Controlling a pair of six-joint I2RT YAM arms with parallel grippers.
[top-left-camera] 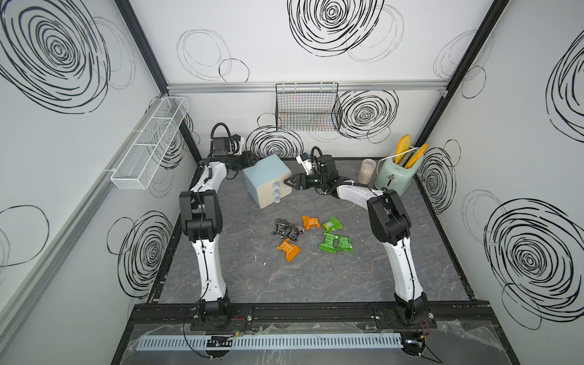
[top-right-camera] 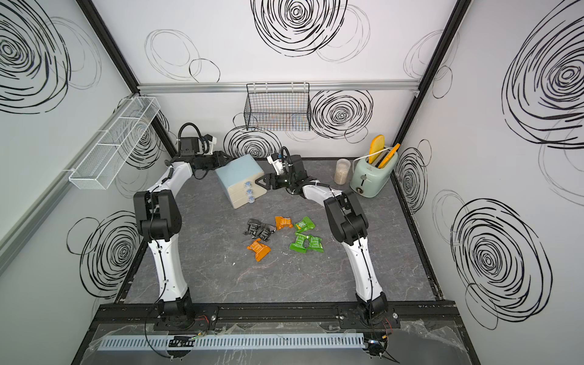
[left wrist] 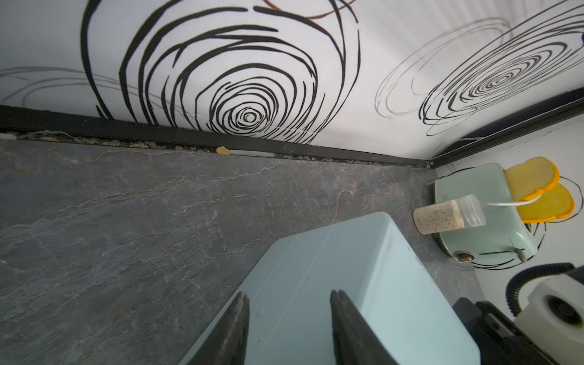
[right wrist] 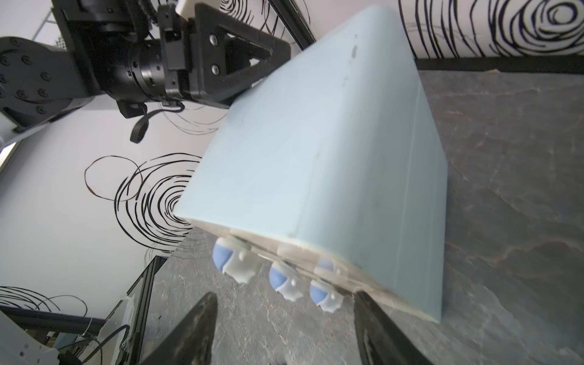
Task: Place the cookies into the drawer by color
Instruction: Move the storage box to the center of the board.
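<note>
— Where are the cookies (top-left-camera: 311, 222) lying?
— In front of the cabinet (top-left-camera: 265, 172), its drawers (top-left-camera: 265, 196) sitting shut. The right gripper (top-left-camera: 288, 182) is hovering by the knobs (top-left-camera: 276, 191), jaws spread; the left gripper (left wrist: 289, 294), jaws parted, is touching the cabinet's back.

Cookies (top-left-camera: 328, 241) are orange, green, black; cabinet (top-left-camera: 265, 172) pale-blue.

Cookies (top-left-camera: 331, 224) crinkly glossy foil; cabinet (top-left-camera: 264, 170) smooth matt plastic; tabletop (top-left-camera: 284, 284) matt marbled stone-look.
</note>
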